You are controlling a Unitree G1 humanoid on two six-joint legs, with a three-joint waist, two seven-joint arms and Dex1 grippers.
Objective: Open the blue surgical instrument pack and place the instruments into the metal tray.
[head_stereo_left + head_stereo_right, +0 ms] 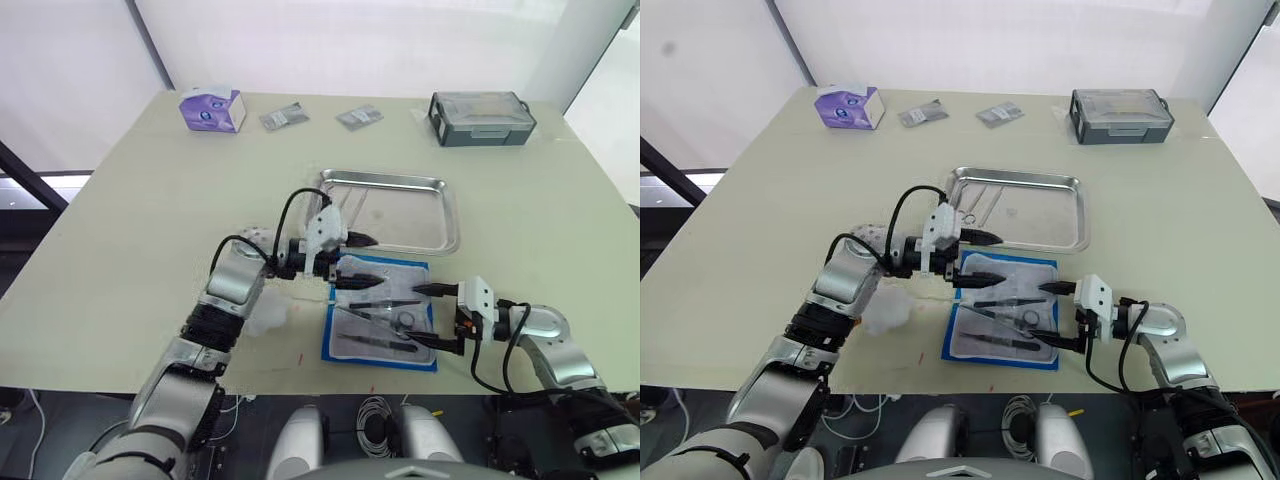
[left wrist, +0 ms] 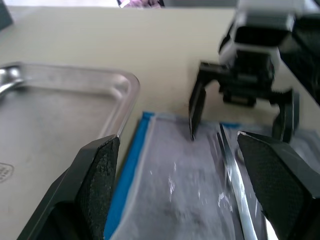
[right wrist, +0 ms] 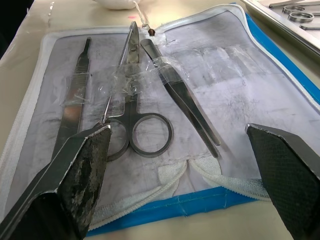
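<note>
The blue surgical instrument pack [image 1: 381, 314] lies open near the table's front edge, its whitish inner layer up. On it rest a flat handle [image 3: 75, 95], scissors [image 3: 131, 112] and forceps [image 3: 180, 97], partly under clear film. Just behind it sits the metal tray [image 1: 445, 215], with ring-handled instruments [image 1: 975, 205] at its left end. My left gripper [image 1: 376, 261] hangs open over the pack's far left corner, by the tray's front rim. At the pack's right edge my right gripper [image 1: 413, 313] is open, its fingers pointing in over the instruments with nothing between them.
A crumpled white wad [image 1: 266, 316] lies left of the pack. Along the far edge stand a purple tissue box [image 1: 212, 110], two grey sachets [image 1: 284, 118] and a grey lidded box [image 1: 482, 118]. Bare table stretches to the right of the tray.
</note>
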